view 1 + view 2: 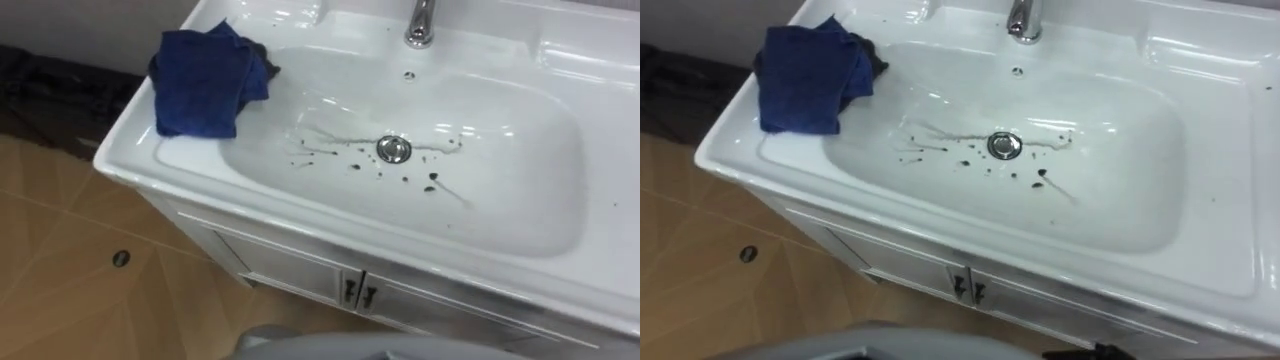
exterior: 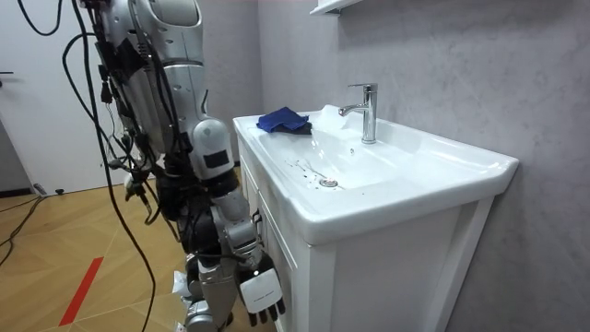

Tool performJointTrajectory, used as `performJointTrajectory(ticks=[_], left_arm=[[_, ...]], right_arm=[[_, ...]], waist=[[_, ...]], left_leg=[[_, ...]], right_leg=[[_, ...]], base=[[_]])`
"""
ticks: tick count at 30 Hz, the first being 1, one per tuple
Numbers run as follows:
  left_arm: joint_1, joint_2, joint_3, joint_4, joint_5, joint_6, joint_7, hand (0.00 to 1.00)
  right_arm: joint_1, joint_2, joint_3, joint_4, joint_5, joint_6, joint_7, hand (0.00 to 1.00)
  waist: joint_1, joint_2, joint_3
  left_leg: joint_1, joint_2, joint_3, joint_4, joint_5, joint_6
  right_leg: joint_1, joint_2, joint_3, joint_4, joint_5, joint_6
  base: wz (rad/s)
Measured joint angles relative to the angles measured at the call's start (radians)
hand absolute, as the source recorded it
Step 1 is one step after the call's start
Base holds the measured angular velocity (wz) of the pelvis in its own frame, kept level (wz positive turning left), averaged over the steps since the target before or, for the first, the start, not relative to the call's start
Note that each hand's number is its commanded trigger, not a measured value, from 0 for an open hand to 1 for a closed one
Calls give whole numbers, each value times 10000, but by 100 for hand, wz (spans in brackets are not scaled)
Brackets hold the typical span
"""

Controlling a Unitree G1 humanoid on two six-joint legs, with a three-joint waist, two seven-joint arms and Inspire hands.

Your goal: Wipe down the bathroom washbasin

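cloth on basin rim, to my left, so left arm nearer; right hand hangs low, fingers loose.

Tap: we see its base; the top edge cuts the rest.
Basin: the right edge cuts its rim.
Floor disc: too small for us to tell.

The basin is seen steeply from above and close by both eye views; from the room view it is seen sidelong, farther off, with the faucet.
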Motion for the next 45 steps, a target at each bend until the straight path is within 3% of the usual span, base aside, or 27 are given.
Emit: performJointTrajectory(ticks=[2, 5, 9, 11, 18, 23, 27, 31, 33, 38, 43, 45], left_arm=[[11, 121, 10, -837, -444, -292, 662, 0], [-16, 350, 12, -1216, -697, -612, 1428, 0], [10, 716, 127, -1819, -1160, -743, 2169, 0], [-103, 931, 441, -2478, -1192, -799, 2569, 0], [-332, 1694, 561, -4414, -797, -1409, 3906, 0], [-489, 1801, 766, -6598, 1208, -1604, 4487, 0], [-528, 1853, 769, -7677, 3009, -1602, 4768, 0], [-475, 1867, 755, -9035, 4642, -1606, 4865, 0], [-392, 1867, 754, -9364, 5527, -1615, 4851, 0], [-422, 1866, 625, -10495, 7700, -1614, 4757, 0], [-421, 1867, 462, -10830, 9230, -1606, 4741, 0], [-408, 1866, 56, -11048, 9341, -1580, 4636, 0]], right_arm=[[6, -35, 1, -16, -26, -24, 1, 0], [31, -91, 0, -136, -26, -106, 3, 0], [153, -197, -3, -334, -134, -107, -12, 0], [226, -205, -8, -375, -269, -109, -182, 0], [431, -210, 7, -672, -553, -308, -428, 0], [461, -227, 92, -749, -771, -374, -429, 0], [568, -232, 405, -737, -795, -514, -471, 0], [635, -253, 386, -726, -792, -675, -408, 0], [663, -286, 373, -750, -787, -773, -348, 0], [629, -331, 394, -751, -812, -923, -197, 0], [672, -373, 385, -735, -809, -1085, -183, 0], [650, -393, 390, -693, -791, -1090, -108, 0]], waist=[[132, 22, -6], [170, 59, -33], [310, 128, -83], [393, 162, -91], [355, 414, -70], [344, 490, -72], [332, 508, -65], [130, 579, 14], [26, 608, 62], [-281, 533, 57], [-514, 526, 56], [-573, 512, 55]], left_leg=[[-46, -5, -41, -11, 0, -2], [-168, -3, -3, -24, 0, -2], [-213, -7, 118, -71, 0, -2], [-220, -26, 96, -67, 0, -1], [-212, -38, 119, -64, -1, 0], [-227, -51, 82, -69, -1, 3], [-223, -67, 111, -66, -1, 4], [-133, -82, 84, -63, 0, 4], [-118, -89, 89, -64, 0, 4], [-114, -95, 120, -66, 0, 4], [-67, -113, 161, -70, 0, 4], [-67, -113, 208, -69, -1, 4]], right_leg=[[-37, -10, -59, 11, -39, -8], [-177, -3, -75, 19, -43, -10], [-276, 43, 42, 21, -40, -8], [-278, 31, 45, 35, -36, 0], [-307, 15, 96, 25, -47, 14], [-353, 22, 188, 42, -58, 26], [-336, 22, 207, 19, -51, 37], [-198, 12, 187, -4, -44, 50], [-191, 7, 217, -18, -46, 53], [-181, 16, 298, -143, -35, 70], [-152, 14, 465, -145, -10, 84], [-167, 15, 500, -152, -10, 84]], base=[[6], [0], [-7], [-4], [-1], [-2], [0], [2], [-2], [-3], [-9], [-7]])
